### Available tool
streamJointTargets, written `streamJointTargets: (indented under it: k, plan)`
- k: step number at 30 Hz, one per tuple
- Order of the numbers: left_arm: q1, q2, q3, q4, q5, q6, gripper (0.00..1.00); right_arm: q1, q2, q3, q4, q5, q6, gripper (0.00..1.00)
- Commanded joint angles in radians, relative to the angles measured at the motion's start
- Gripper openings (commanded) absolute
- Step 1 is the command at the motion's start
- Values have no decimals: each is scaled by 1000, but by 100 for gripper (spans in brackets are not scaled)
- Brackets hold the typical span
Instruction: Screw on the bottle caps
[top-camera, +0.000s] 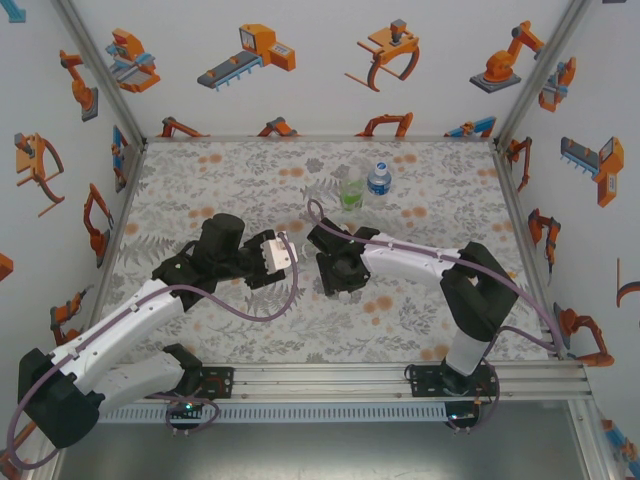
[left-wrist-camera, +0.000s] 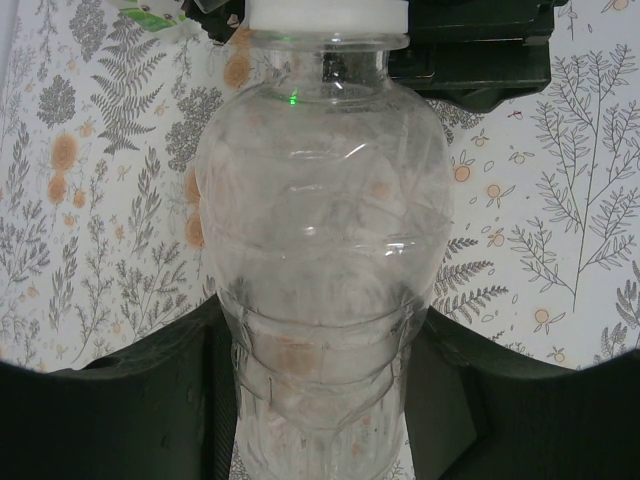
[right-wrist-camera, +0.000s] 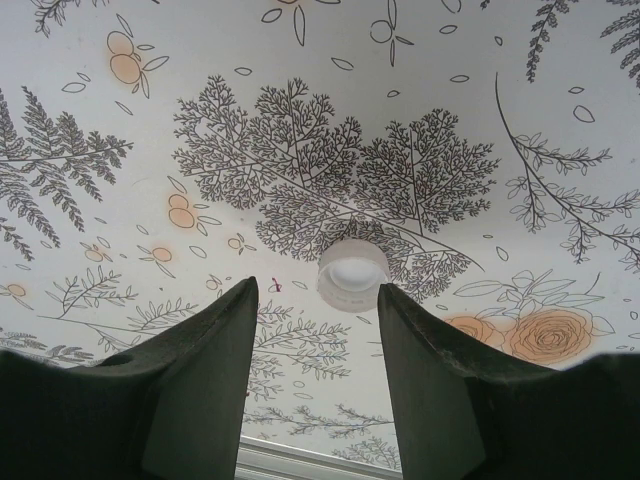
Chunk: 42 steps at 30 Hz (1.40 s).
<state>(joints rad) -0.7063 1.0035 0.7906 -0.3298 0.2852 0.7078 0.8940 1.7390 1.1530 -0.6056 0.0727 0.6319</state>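
Note:
My left gripper (top-camera: 262, 256) is shut on the colourless bottle (left-wrist-camera: 322, 230), holding it off the mat by its lower body, neck pointing at the right arm. A white cap (left-wrist-camera: 327, 14) sits on that bottle's neck. In the top view the bottle (top-camera: 279, 251) hangs between both arms. My right gripper (right-wrist-camera: 315, 292) is open above the mat, with nothing between its fingers. Another white bottle cap (right-wrist-camera: 353, 274) lies on the mat, hollow side up, just beyond the right fingertip (right-wrist-camera: 392, 300). The green-tinted bottle (top-camera: 351, 189) and the blue-labelled bottle (top-camera: 378, 180) stand upright at the back.
The floral mat (top-camera: 200, 190) covers the table inside printed walls. A metal rail (top-camera: 330, 380) with both arm bases runs along the near edge. The right gripper's black body (left-wrist-camera: 480, 55) sits just behind the held bottle's neck.

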Motion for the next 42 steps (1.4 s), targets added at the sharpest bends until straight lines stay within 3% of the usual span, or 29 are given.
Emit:
streamJointTargets:
  k: [1, 42]
  plan:
    - [4, -8, 2, 2, 22, 8, 0, 10, 12, -10, -20, 15, -4, 50]
    - [4, -7, 1, 0, 22, 7, 0, 11, 50, -34, -12, 19, -8, 48]
